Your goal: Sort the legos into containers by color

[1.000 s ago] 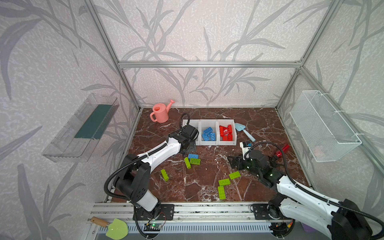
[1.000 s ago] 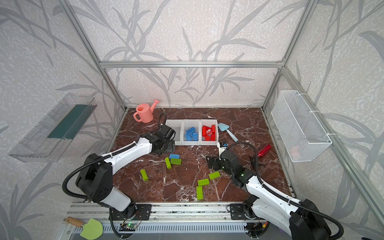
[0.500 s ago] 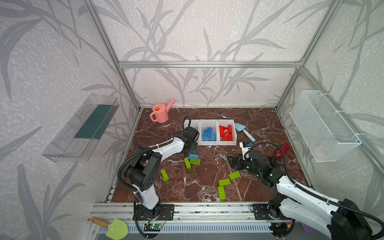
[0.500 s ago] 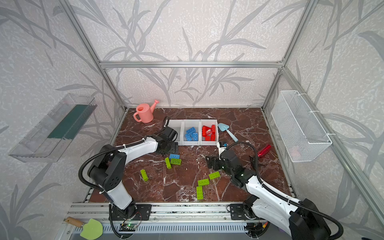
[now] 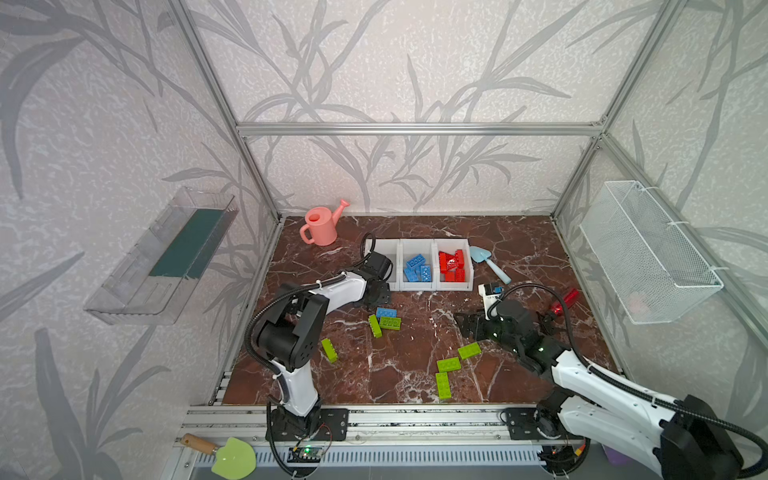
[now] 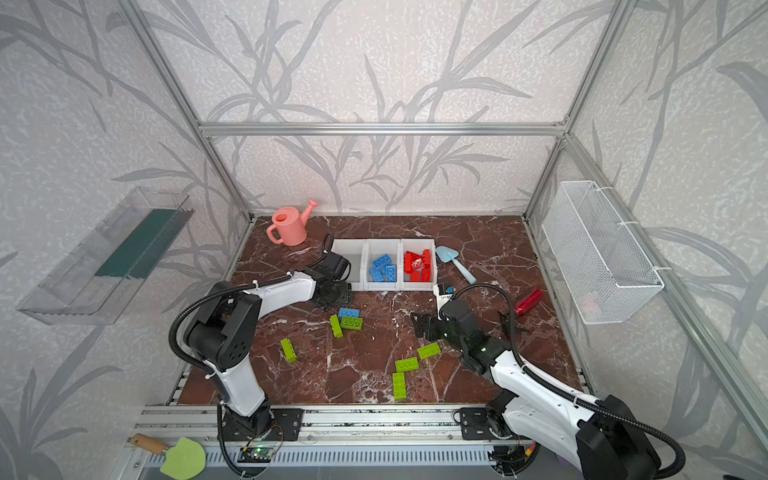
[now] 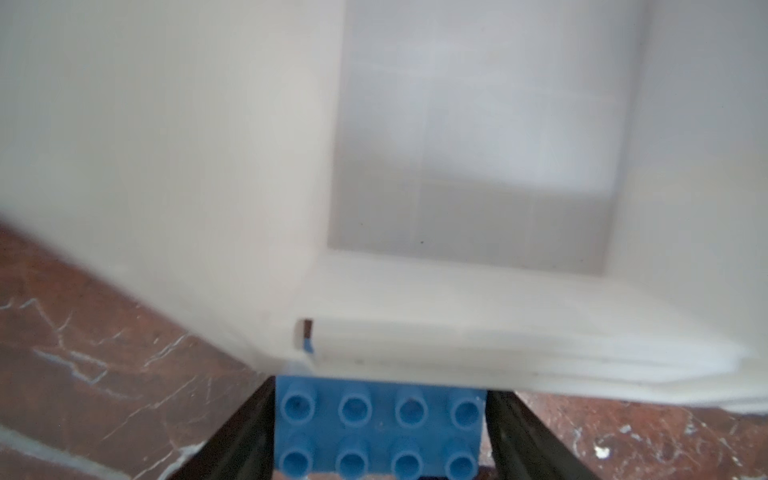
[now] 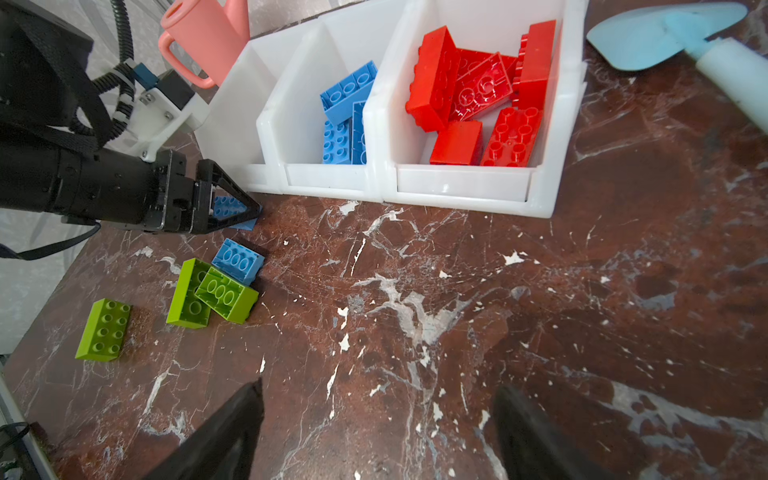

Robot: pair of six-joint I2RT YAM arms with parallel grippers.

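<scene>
Beside the white plastic bins (image 8: 332,183), left gripper (image 8: 245,212) fingers close on a blue studded plastic brick (image 7: 380,432); right gripper (image 8: 379,390) fingers apart.

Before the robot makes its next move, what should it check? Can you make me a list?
1. Left gripper has the blue brick between its fingers, jaws closing on it: ok.
2. Brick lifted off the table: cannot tell.
3. Brick lined up with the middle bin, where the blue ones go: not ok, it sits in front of the empty bin.
4. Middle bin has room for one more: ok.
5. Right gripper open and clear of the bins: ok.
</scene>
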